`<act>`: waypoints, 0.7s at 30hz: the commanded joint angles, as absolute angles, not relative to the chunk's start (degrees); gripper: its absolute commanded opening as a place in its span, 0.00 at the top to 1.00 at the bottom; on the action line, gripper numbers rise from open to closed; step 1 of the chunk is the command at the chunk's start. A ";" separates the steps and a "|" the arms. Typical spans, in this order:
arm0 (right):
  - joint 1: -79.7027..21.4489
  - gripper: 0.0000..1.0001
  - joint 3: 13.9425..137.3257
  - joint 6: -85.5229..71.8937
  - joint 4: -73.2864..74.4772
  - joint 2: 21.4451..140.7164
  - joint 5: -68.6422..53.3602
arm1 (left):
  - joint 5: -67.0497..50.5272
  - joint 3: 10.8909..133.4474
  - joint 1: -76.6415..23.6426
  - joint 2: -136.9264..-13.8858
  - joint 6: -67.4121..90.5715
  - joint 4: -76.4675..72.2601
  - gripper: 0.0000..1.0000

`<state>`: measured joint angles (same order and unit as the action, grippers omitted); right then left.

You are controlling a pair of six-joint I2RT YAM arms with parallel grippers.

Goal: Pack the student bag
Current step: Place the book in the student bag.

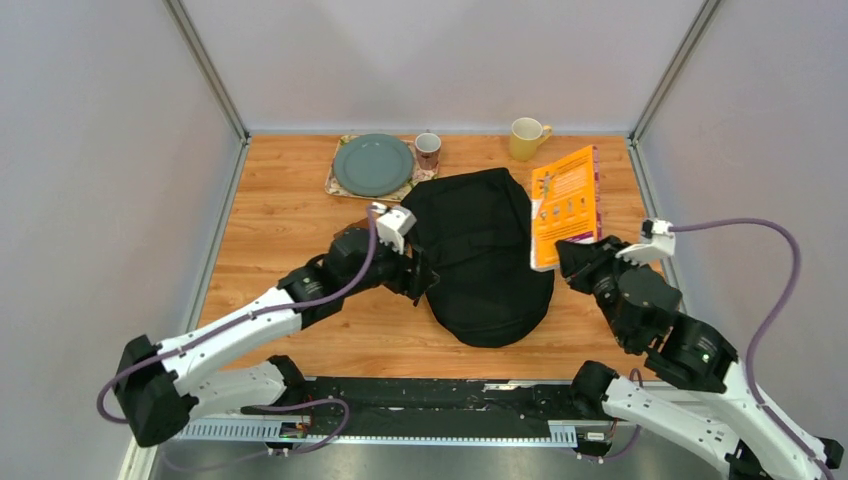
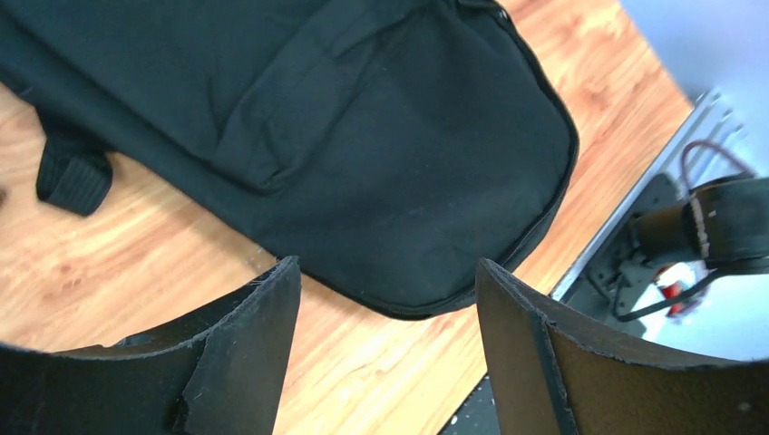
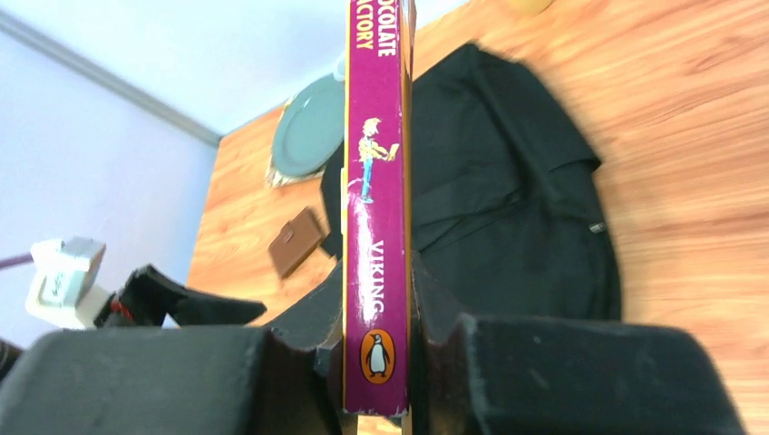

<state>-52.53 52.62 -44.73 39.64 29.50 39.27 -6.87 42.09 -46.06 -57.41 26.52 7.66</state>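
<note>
My right fingers (image 1: 572, 256) are clamped on the near end of an orange book (image 1: 567, 198), which I hold raised at the right edge of the student bag (image 1: 480, 250). My left fingers (image 1: 424, 278) stand wide apart, gripping nothing, at the bag's left edge. The bag lies flat mid-desk (image 1: 290, 220), its rounded end toward me. Beyond it sit a green plate (image 1: 372, 165), a small cup (image 1: 428, 150) and a yellow mug (image 1: 525, 138).

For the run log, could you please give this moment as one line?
left gripper open, left of backpack | right gripper shut on orange book, right of backpack | book not yet packed
</note>
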 commanded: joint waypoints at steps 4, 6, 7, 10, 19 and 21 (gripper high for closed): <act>-52.47 1.00 66.16 -41.66 50.27 34.17 51.16 | 5.71 52.98 -58.60 -70.03 13.63 8.53 0.21; -52.47 1.00 67.23 -42.80 51.32 36.11 50.28 | 7.02 54.31 -60.64 -71.54 11.87 8.96 0.21; -52.38 1.00 67.58 -43.32 51.59 37.86 50.01 | 7.21 54.93 -61.34 -72.24 11.52 8.88 0.21; -52.47 1.00 68.99 -45.52 52.99 39.98 48.96 | 7.38 56.24 -63.19 -75.05 10.37 9.31 0.21; -52.47 1.00 68.64 -45.79 53.96 39.81 48.25 | 9.66 59.06 -66.44 -80.06 0.28 8.62 0.20; -52.47 1.00 68.64 -45.44 54.23 39.99 48.08 | 9.84 59.94 -67.06 -81.64 -2.98 8.87 0.20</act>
<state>-52.42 66.81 -44.95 55.88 40.66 46.74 8.43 56.45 -65.65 -79.33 5.02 9.45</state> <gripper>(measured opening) 0.177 0.799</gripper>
